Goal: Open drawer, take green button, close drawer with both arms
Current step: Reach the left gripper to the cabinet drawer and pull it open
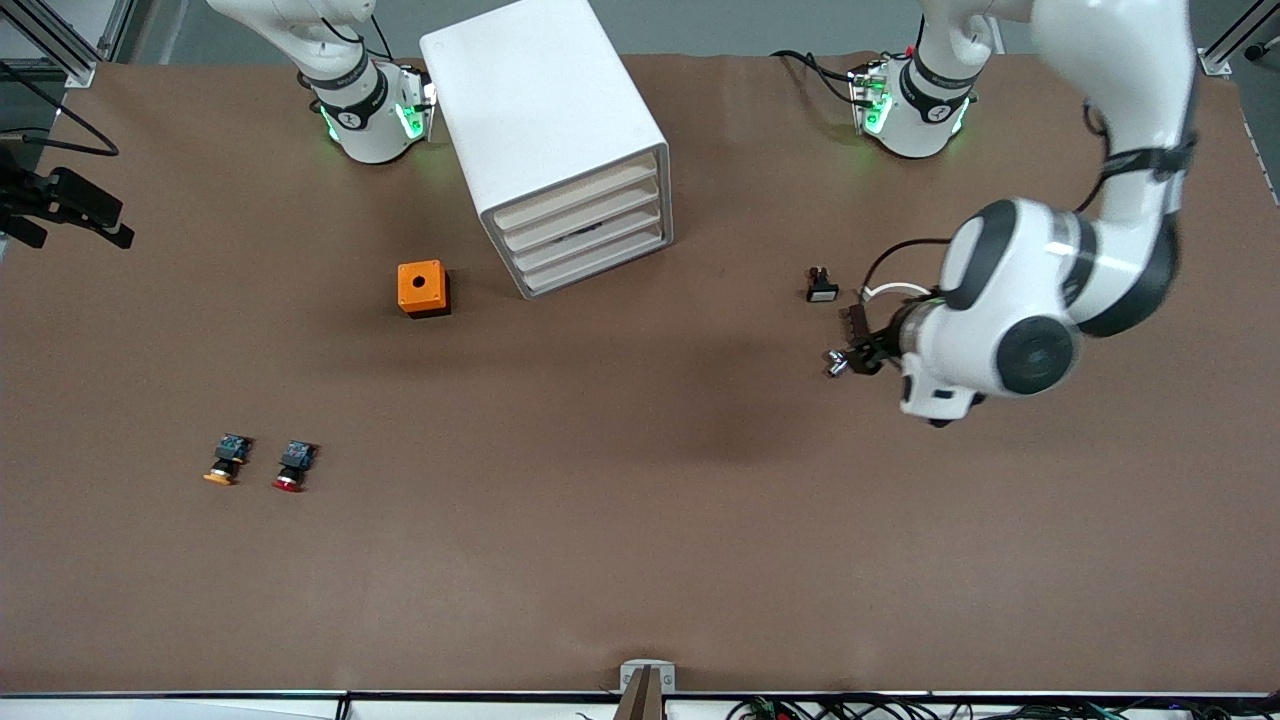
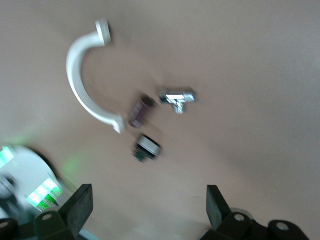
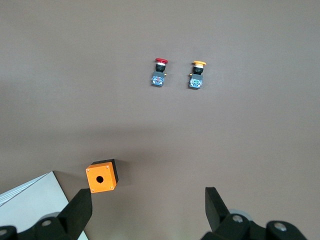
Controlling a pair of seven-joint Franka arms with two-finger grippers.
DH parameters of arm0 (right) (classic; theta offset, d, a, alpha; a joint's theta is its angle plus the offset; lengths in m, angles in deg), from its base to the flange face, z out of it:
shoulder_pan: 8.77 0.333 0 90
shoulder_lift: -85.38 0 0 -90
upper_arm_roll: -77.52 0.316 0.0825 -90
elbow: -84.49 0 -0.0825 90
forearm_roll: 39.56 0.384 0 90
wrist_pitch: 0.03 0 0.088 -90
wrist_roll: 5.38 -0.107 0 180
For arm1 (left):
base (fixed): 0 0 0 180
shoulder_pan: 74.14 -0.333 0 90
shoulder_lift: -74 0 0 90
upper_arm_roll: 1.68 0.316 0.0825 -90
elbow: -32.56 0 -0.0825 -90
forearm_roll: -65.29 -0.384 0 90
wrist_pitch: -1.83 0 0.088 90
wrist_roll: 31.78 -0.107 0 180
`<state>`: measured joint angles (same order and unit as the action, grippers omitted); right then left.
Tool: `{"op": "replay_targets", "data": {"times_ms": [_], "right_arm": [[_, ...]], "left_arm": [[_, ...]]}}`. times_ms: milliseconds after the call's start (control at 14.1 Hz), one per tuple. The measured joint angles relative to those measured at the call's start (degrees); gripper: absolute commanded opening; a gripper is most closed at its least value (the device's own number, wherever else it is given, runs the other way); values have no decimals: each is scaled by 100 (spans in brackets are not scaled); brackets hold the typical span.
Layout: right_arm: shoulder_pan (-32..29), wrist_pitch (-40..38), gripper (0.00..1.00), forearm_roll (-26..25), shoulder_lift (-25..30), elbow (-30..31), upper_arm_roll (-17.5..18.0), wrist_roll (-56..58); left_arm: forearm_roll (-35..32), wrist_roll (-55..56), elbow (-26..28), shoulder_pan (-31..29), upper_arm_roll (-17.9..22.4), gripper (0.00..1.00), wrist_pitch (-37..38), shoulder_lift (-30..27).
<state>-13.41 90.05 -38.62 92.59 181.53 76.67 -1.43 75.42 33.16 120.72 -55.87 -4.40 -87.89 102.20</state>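
With all four drawers [image 1: 585, 225] shut and the green button unseen, the left tool [image 2: 150, 207], spread over loose fittings [image 2: 176, 96] toward the worktop's left-arm end, might snag them; the right tool [image 3: 147, 210] waits spread above bare table.

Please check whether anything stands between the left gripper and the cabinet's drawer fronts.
Nothing visible does: only bare table lies between the open left gripper and the drawer fronts. The small black part sits off that line.

A robotics lab: bench-mounted arms [image 1: 1040, 330], aluminium framing [image 1: 60, 45].
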Motion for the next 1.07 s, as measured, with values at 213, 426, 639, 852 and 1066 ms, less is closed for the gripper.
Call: {"op": "replay_targets", "data": {"times_ms": [213,426,639,852,1066], "right_arm": [[11,-26,100,0,0,-20,2,-2],[10,-32,100,0,0,-112,-23,-2],[18,-92,100,0,-270,-71,-13,-1],[19,93,100,-10,-989,-151,-16,5],[-25,140,100,-13,-1399,-376,-58,6]], "left_arm": [[629,2245,-264,535,-14,100,-2,691],[1641,3811,-332,1043,-12,100,-99,1147],[3099,4760,-353,1311,-4,97,-394,1497],[3596,5414,-364,1431,-9,74,-444,1836],[3759,5700,-374,1735,-15,68,-445,2005]]}}
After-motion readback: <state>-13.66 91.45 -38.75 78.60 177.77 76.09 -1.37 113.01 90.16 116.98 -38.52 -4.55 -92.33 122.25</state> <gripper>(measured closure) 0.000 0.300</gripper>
